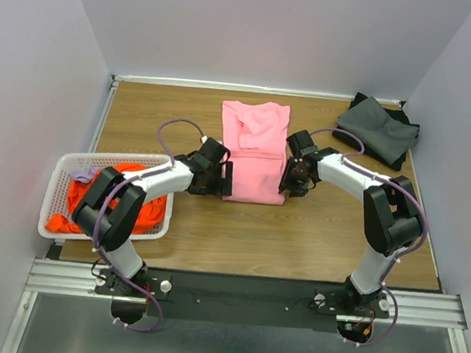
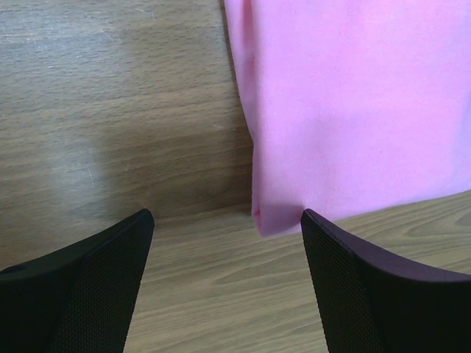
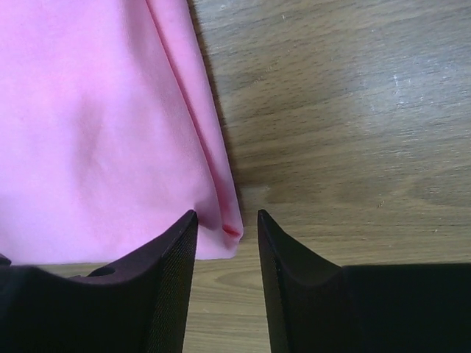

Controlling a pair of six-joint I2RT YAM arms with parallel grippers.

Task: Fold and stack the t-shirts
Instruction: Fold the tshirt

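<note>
A light pink t-shirt (image 1: 255, 149) lies folded into a long strip in the middle of the wooden table. My left gripper (image 1: 227, 178) is at its near left corner, open wide; in the left wrist view that corner of the pink shirt (image 2: 353, 110) sits just inside the right finger, and the left gripper (image 2: 227, 215) holds nothing. My right gripper (image 1: 287, 181) is at the near right corner. Its jaws stand narrow but open, straddling the corner of the pink shirt (image 3: 96, 125) in the right wrist view (image 3: 227, 213). A bright orange t-shirt (image 1: 153, 210) lies in the basket. Dark grey t-shirts (image 1: 378, 128) sit at the far right.
A white slotted basket (image 1: 61, 164) stands at the left edge of the table, partly under my left arm, with a bit of pale purple cloth (image 1: 81, 177) in it. Walls close in the table at the back and both sides.
</note>
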